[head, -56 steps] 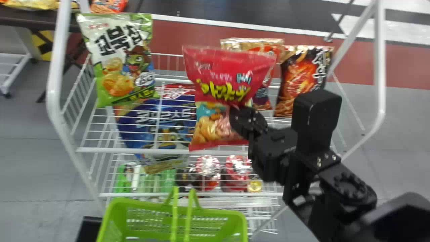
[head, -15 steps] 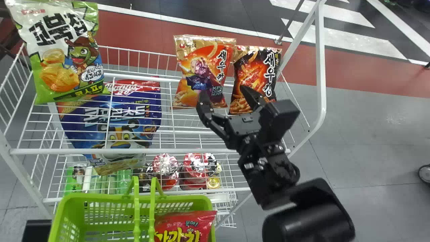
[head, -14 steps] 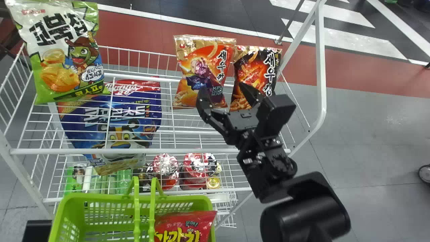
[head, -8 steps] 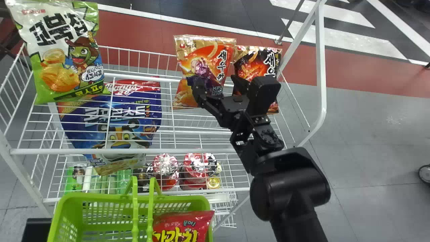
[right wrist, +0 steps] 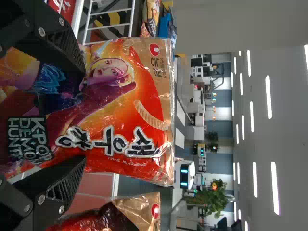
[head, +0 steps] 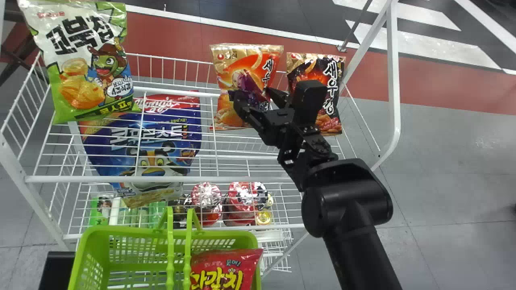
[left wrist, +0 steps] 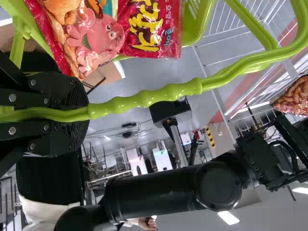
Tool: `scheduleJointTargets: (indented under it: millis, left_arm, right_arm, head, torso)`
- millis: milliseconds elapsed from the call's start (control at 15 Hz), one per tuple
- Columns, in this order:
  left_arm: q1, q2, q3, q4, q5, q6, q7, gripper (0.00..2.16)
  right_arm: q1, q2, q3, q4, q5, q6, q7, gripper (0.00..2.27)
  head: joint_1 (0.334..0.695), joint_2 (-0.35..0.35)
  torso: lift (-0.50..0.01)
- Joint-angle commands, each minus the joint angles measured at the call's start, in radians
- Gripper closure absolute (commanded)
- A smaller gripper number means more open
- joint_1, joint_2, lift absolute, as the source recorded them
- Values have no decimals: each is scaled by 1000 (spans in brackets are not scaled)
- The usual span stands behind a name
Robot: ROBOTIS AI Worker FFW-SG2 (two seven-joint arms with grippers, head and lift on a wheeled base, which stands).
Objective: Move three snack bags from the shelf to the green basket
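Head view: right gripper (head: 253, 93) open at the lower part of the orange snack bag (head: 246, 60), which stands on the shelf (head: 161, 179) beside the dark snack bag (head: 334, 80); red snack bag (head: 227, 270) lies in the green basket (head: 121, 230). Left wrist view: left gripper (left wrist: 86, 114) closed on the basket's handle (left wrist: 144, 98), red snack bag near it. Right wrist view: fingers (right wrist: 60, 185) spread apart across the orange snack bag's face; contact cannot be told.
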Motion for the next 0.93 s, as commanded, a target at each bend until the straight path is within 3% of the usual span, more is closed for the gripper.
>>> scheduleJointTargets:
  millis: [0, 467, 867]
  left_arm:
    - [-13, 0, -1, 13, 2, 0, 1, 2057]
    - [-19, 0, -3, 18, 10, 0, -1, 2057]
    - [-23, 5, -4, 18, 11, -3, 7, 2057]
  right_arm:
    - [19, 0, 4, -35, 7, 7, -1, 2246]
    - [116, 0, -9, -239, 5, 62, -1, 2250]
    - [340, -39, -74, -645, -24, 188, 0, 2250]
  head:
    - [695, -307]
    - [695, -300]
    - [695, -313]
  torso:
    - [-49]
    - [-49]
    - [-49]
